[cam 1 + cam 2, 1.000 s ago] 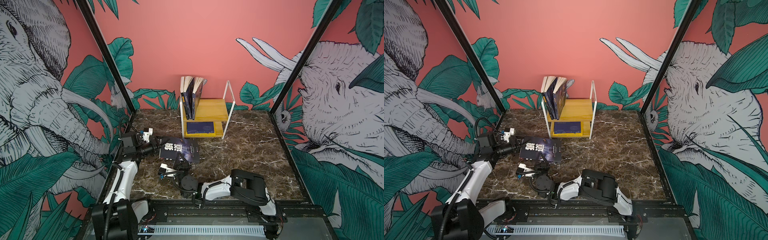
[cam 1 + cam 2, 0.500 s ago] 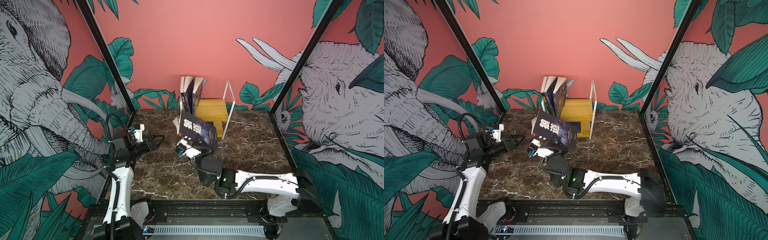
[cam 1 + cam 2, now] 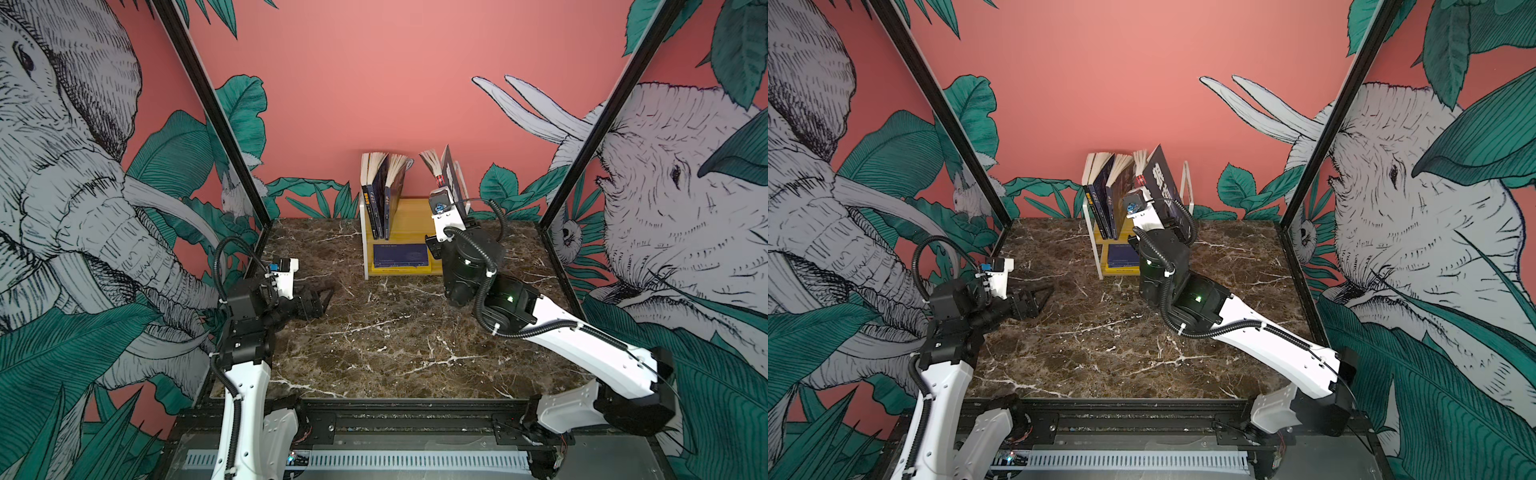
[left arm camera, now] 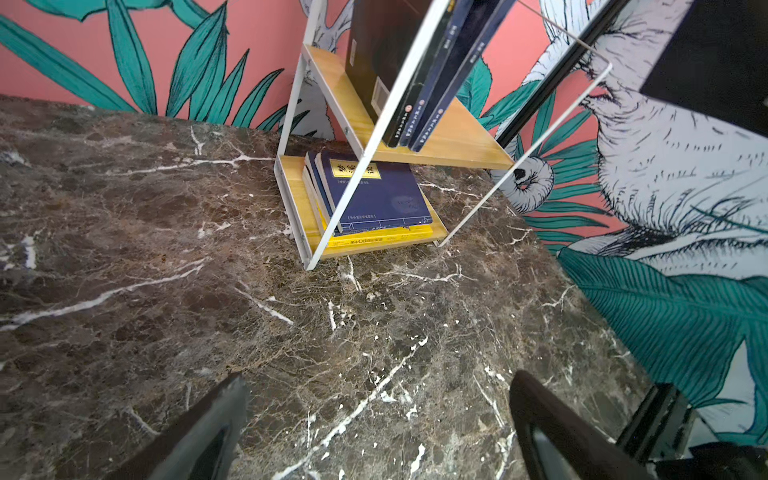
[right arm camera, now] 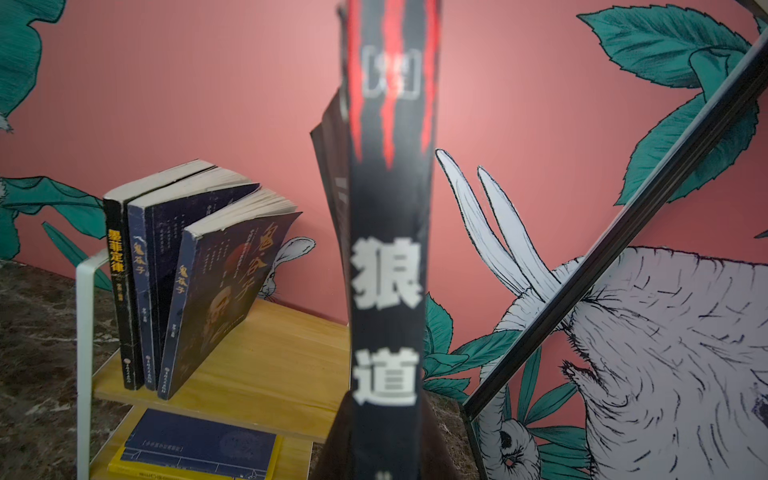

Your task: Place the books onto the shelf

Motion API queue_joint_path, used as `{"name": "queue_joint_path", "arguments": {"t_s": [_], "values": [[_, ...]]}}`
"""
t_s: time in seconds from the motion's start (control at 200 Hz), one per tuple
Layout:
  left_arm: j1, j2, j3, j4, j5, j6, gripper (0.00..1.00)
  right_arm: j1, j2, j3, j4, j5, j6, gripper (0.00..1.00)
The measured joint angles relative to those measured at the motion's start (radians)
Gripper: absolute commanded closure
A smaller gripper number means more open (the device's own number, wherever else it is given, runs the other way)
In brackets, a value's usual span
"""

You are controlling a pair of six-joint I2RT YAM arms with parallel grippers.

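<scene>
One book in hand: your right gripper (image 5: 386,453) clamps the black book (image 5: 388,249) near upright over the shelf (image 5: 266,353), apart from three standing books (image 5: 174,291). Lower it straight and stand it at the shelf's right end. Your left gripper (image 4: 378,399) gapes, empty.

Soft, even light from overhead keeps the pink back wall (image 3: 374,62) bright and the marble tabletop (image 3: 395,340) free of glare, with only faint shadows. In the right wrist view the black book (image 5: 388,291) sits so close that its white spine lettering smears out of focus, while the portrait-cover book (image 5: 224,299) behind reads fairly sharp. The left wrist view's wide lens splays the shelf (image 4: 374,137) frame, and the dark fingers (image 4: 199,432) of the left gripper (image 4: 378,376) look soft.
</scene>
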Motion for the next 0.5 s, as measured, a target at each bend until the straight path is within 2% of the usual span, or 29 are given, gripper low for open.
{"name": "queue_joint_path", "arguments": {"t_s": [0.215,0.39,0.5], "values": [[-0.016,-0.160,-0.130,0.040,-0.026,0.030,0.01,-0.126,0.118,-0.009,0.042,-0.083,0.166,1.00],[0.014,-0.217,-0.207,0.103,0.012,0.009,0.01,-0.226,0.164,-0.051,0.096,-0.206,0.351,1.00],[0.033,-0.232,-0.211,0.122,0.022,-0.008,0.00,-0.269,0.203,-0.071,0.159,-0.260,0.426,1.00]]}}
